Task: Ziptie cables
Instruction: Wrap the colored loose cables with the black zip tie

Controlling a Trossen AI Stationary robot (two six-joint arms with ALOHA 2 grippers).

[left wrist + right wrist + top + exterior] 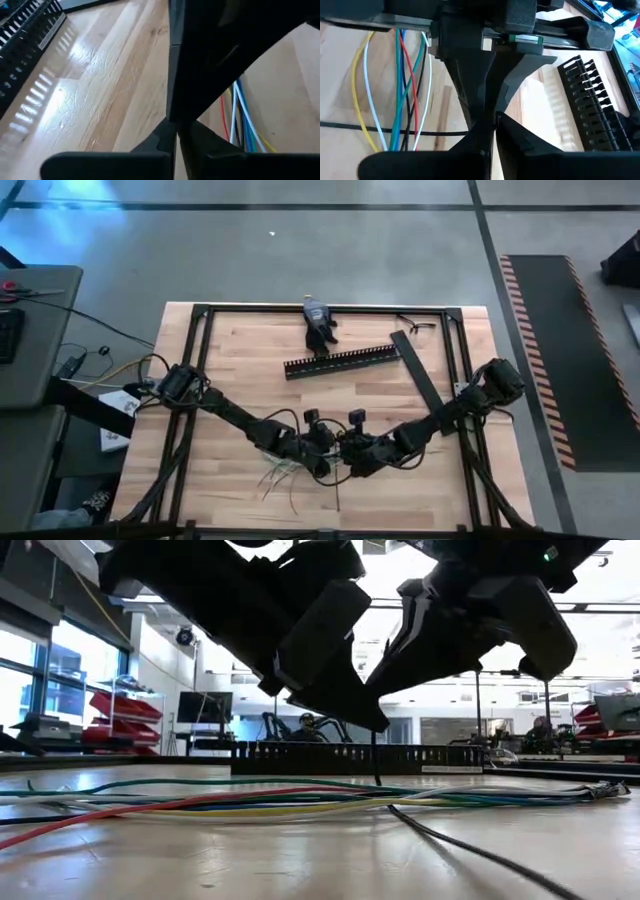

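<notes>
the cables [285, 472] lie loose and flat on the table [240, 360] at about 6 o'clock, spread out and not yet tied. the left gripper [322, 450] and the right gripper [352, 452] meet just above them, tip to tip, likely so they can work the tie together. the left gripper's fingers look pressed together, the right one's too, maybe pinching a thin dark strip [376, 760] that hangs down to the table. the comb-edged duct [343, 361] waits at 12 o'clock, well apart.
</notes>
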